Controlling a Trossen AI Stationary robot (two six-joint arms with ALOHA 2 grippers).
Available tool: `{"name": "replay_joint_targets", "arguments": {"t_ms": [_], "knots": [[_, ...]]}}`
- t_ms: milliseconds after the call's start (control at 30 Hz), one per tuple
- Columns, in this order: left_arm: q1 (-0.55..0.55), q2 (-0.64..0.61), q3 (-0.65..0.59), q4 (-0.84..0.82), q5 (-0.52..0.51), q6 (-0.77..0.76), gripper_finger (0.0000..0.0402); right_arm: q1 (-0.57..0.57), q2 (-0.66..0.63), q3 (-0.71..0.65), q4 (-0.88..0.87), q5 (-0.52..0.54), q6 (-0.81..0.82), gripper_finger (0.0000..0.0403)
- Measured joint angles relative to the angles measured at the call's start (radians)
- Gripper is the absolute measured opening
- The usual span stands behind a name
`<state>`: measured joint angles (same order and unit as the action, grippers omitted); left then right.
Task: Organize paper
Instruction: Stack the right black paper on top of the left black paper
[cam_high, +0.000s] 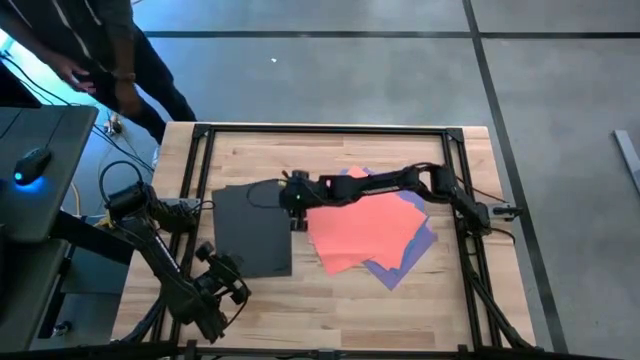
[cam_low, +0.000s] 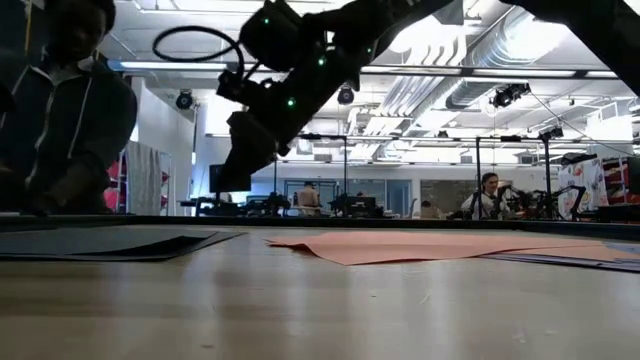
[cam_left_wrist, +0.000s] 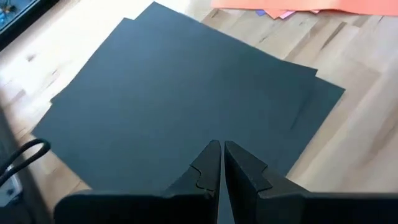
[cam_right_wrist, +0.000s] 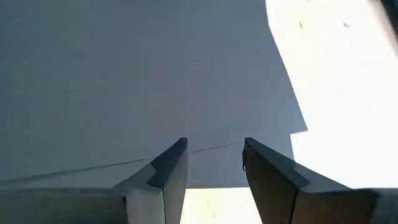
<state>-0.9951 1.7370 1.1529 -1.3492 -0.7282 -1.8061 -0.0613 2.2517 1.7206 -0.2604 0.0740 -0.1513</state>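
Observation:
A dark grey sheet (cam_high: 250, 230) lies flat on the table's left half, on a second dark sheet (cam_left_wrist: 323, 93) set slightly askew under it. To its right lies an orange sheet (cam_high: 365, 230) on top of purple paper (cam_high: 420, 245), with a blue corner (cam_high: 357, 172) and a pink sliver (cam_left_wrist: 286, 14) showing. My right gripper (cam_right_wrist: 214, 155) is open and hangs above the dark sheet's right edge, clear of the table in the low view (cam_low: 235, 175). My left gripper (cam_left_wrist: 222, 152) is shut and sits near the dark sheet's near edge (cam_high: 225, 282).
A black metal frame (cam_high: 330, 128) runs along the table's far, left and right sides. A person (cam_high: 110, 60) stands beyond the far left corner, beside a side desk with a mouse (cam_high: 32, 165). Bare wood (cam_high: 330, 310) lies along the near edge.

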Motion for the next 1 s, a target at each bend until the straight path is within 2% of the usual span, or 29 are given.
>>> {"name": "replay_joint_targets", "arguments": {"t_ms": [167, 233, 367, 500, 633, 833, 900, 1000], "knots": [[0.007, 0.0, -0.022, 0.012, -0.042, -0.041, 0.0, -0.03, 0.0, 0.0, 0.063, 0.052, 0.0, 0.0137], [0.011, 0.0, -0.022, 0.024, -0.042, -0.022, 0.0, -0.052, 0.007, 0.0, 0.108, 0.061, 0.048, 0.0137], [0.015, 0.0, -0.022, 0.155, -0.039, 0.181, 0.0, -0.1, 0.032, 0.0, 0.138, 0.066, 0.129, 0.0137], [0.029, 0.0, -0.022, 0.307, -0.003, 0.396, 0.0, -0.115, 0.061, -0.001, 0.091, 0.049, 0.152, 0.0137], [0.09, 0.0, -0.021, 0.195, 0.016, 0.299, 0.0, -0.069, 0.063, -0.001, -0.011, 0.073, 0.084, 0.0137], [0.153, 0.0, -0.025, -0.144, -0.037, 0.083, 0.0, 0.058, 0.061, -0.027, -0.073, 0.107, -0.016, 0.0137], [0.164, -0.001, -0.034, -0.181, -0.044, 0.04, 0.0, 0.096, 0.048, -0.073, -0.059, 0.161, -0.032, 0.0137], [0.172, -0.001, -0.07, -0.151, -0.046, 0.026, 0.0, 0.141, 0.003, -0.163, -0.007, 0.183, -0.032, 0.0129]]}}
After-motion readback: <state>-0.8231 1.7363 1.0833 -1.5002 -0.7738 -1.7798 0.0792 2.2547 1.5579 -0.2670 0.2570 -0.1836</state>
